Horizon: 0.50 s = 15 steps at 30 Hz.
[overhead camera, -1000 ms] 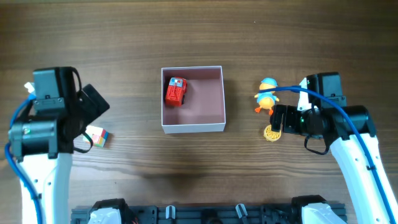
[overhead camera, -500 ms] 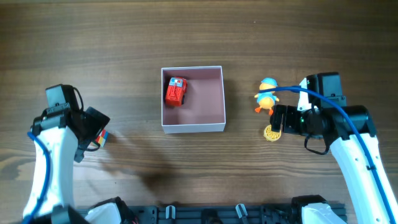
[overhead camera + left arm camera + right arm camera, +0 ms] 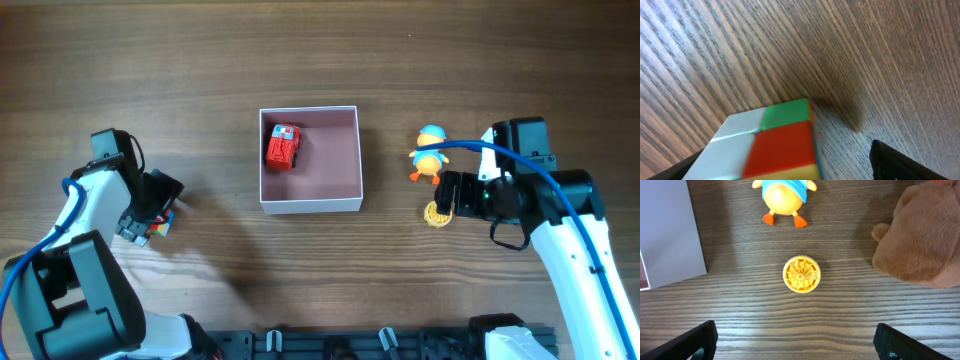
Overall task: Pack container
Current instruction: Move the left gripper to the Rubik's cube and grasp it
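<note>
The cube (image 3: 775, 145) looked rigid, light and smooth; its flat opposite faces offered the hold. Left jaws stood released, flanking it; right jaws stood released.

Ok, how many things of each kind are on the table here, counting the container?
Container: 1
Red toy car: 1
Duck toy: 1
Yellow disc: 1
Colour cube: 1
Brown plush: 1
Total: 6

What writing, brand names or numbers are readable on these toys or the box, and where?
No text can be read anywhere.
Red toy car in the container: pale markings on top, too small to read.
Colored cube, duck, yellow disc: no lettering visible.
</note>
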Each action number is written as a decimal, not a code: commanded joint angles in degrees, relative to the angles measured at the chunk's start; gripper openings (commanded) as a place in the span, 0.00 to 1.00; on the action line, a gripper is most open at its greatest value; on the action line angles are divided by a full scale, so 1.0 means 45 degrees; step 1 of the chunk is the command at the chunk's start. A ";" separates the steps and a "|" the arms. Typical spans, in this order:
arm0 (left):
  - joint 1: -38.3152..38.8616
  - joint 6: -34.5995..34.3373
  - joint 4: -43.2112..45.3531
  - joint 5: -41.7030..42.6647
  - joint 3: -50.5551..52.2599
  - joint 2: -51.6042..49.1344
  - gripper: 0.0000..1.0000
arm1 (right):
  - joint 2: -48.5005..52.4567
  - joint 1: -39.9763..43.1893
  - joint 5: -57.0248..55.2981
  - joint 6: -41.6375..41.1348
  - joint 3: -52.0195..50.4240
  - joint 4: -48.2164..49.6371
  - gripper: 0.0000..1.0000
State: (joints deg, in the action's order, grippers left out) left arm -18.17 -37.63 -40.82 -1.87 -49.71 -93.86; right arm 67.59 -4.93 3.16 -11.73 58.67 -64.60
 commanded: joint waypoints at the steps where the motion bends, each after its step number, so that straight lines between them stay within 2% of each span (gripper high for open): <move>1: -0.0083 -0.0078 0.0034 0.0126 0.0107 -0.0073 0.71 | 0.0044 -0.0019 -0.0117 0.0044 0.0272 -0.0044 1.00; 2: -0.0083 -0.0078 0.0029 0.0126 0.0107 -0.0068 0.66 | 0.0044 -0.0019 -0.0121 0.0044 0.0272 -0.0044 1.00; 3: -0.0083 -0.0073 0.0024 0.0121 0.0107 -0.0068 0.57 | 0.0044 -0.0019 -0.0121 0.0044 0.0272 -0.0044 1.00; 4: -0.0083 -0.0078 0.0024 0.0121 0.0107 -0.0068 0.53 | 0.0044 -0.0019 -0.0121 0.0044 0.0272 -0.0049 1.00; 10: -0.0083 -0.0073 0.0024 0.0117 0.0102 0.0063 0.51 | 0.0044 -0.0019 -0.0121 0.0044 0.0272 -0.0034 1.00; 11: -0.0078 -0.0073 0.0000 0.0117 0.0053 0.0185 0.47 | 0.0044 -0.0019 -0.0121 0.0039 0.0272 -0.0039 1.00; 15: 0.0515 0.0447 -0.1122 0.0063 -0.0971 0.1443 0.18 | 0.0044 -0.0019 -0.0121 0.0024 0.0272 0.0068 1.00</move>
State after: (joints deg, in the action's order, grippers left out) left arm -18.06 -37.63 -42.81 -1.58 -49.87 -92.33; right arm 67.59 -4.93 3.16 -11.73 58.67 -64.73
